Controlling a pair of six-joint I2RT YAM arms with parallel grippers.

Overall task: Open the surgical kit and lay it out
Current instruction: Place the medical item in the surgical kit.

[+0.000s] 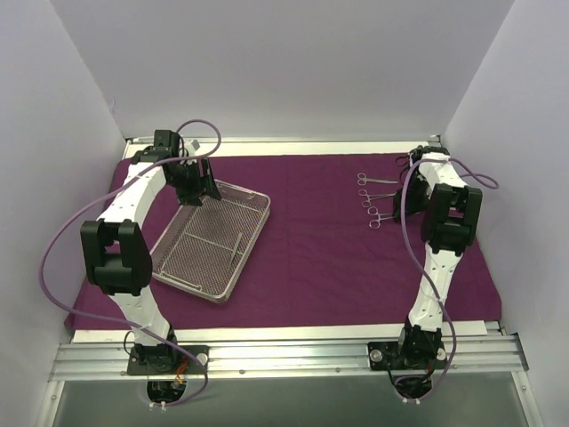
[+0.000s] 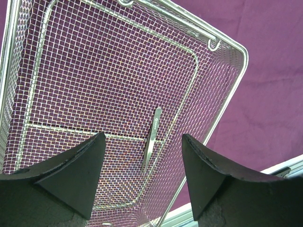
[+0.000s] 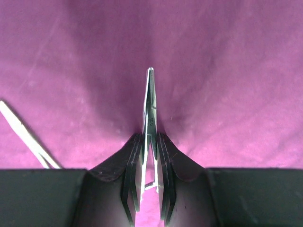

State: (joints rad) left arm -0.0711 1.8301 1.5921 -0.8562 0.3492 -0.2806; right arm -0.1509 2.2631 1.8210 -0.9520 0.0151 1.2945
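Nearest the overhead camera, both arm bases (image 1: 164, 356) sat on a metal rail (image 1: 293, 358) at the near edge of the worktop (image 1: 267, 334). Beyond it the purple cloth (image 1: 320, 258) lay spread flat. On the cloth's left part stood the wire-mesh tray (image 1: 182, 271), turned at an angle, with one straight instrument (image 1: 238, 247) inside, near its right wall. The left gripper (image 1: 191, 182) hung over the tray's far end. Three ring-handled instruments (image 1: 378, 194) lay in a column on the cloth at far right, well apart from the tray. The right gripper (image 1: 411, 165) was just beside them.

From the left wrist, the left gripper (image 2: 143, 137) stood wide open and held nothing, above the tray (image 2: 236, 71). The straight instrument (image 2: 151, 139) lay alone on the mesh floor. It bore a small engraved mark, too small to read.

From the right wrist, the right gripper (image 3: 150, 137) was closed on a slim held instrument (image 3: 149, 99), whose tip pointed away over the cloth (image 3: 236, 71). Whether that tip touched the cloth could not be told. Its small stamp was unreadable. Another thin instrument (image 3: 23, 135) lay on the cloth to the left.
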